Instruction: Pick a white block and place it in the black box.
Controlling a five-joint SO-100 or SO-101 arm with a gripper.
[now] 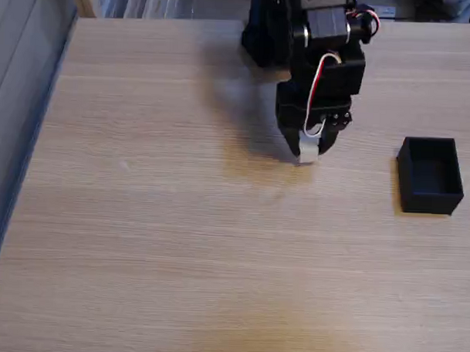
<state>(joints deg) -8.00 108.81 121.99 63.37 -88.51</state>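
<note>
On wood table [140, 242], white block [307, 153] sits between tips of gripper [308, 150], fingers closed on its sides. Block looks tiny, light, hard. Flat sides good to pinch. Black box [430, 174] well apart, right side.

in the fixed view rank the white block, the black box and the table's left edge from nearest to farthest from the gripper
1. white block: between the fingertips of the gripper, top centre.
2. black box: on the table to the right, apart from the gripper.
3. table's left edge: far left, the farthest.
</note>
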